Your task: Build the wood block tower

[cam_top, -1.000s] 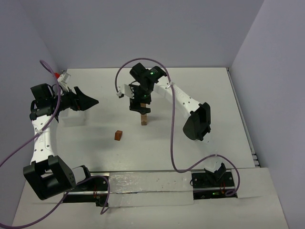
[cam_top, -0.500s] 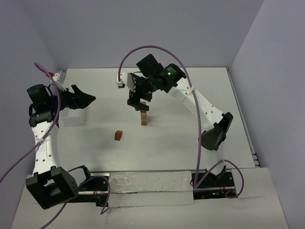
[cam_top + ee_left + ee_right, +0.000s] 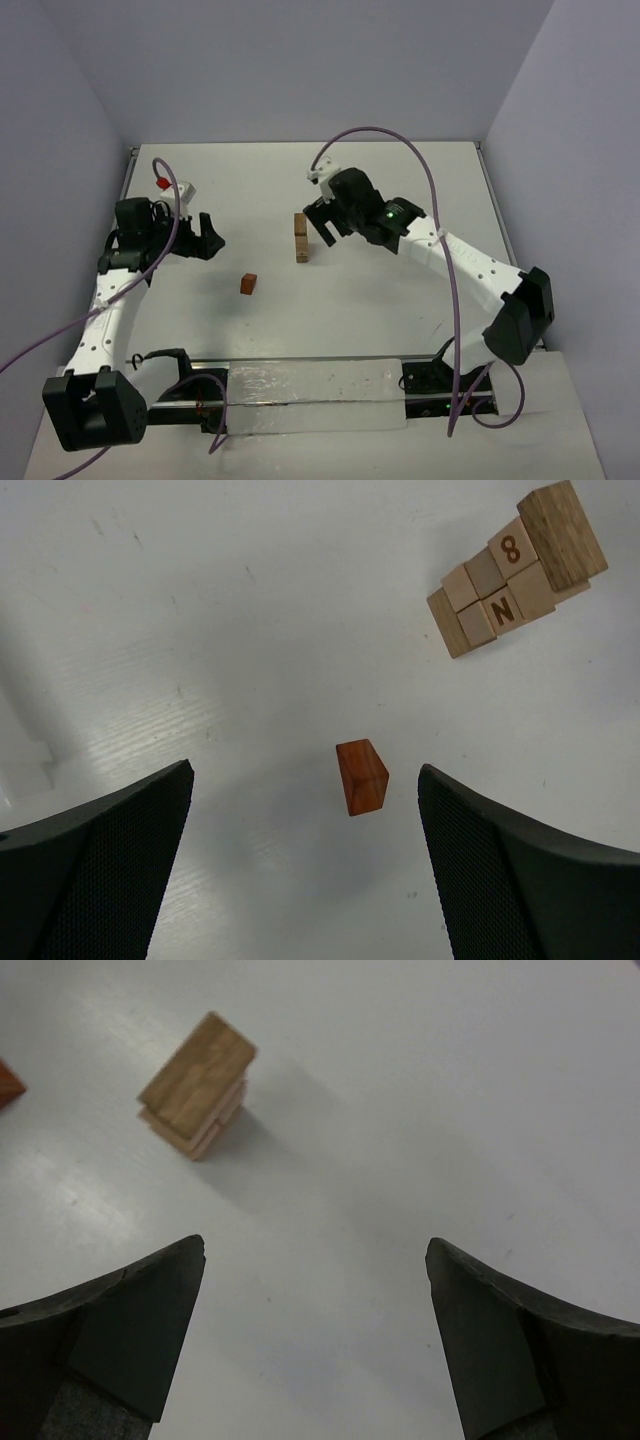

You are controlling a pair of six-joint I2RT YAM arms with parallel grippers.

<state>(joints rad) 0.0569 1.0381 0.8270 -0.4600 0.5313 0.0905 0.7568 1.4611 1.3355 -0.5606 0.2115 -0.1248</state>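
Left gripper [image 3: 208, 240] spread wide, empty, left of lone reddish-brown block [image 3: 248, 283] lying on white table [image 3: 200, 310]. Farther back, tower [image 3: 301, 238] of tan wood blocks [image 3: 510, 550] upright mid-table, darker block [image 3: 562, 535] on top. Just right of tower, right gripper [image 3: 322, 222] also spread wide, empty, not touching it.

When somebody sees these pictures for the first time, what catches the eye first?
The slim tower of tan wood blocks stands out in the centre, with the open right gripper just beside it. A lone reddish-brown block lies apart, to its left, and the open left gripper faces that block.
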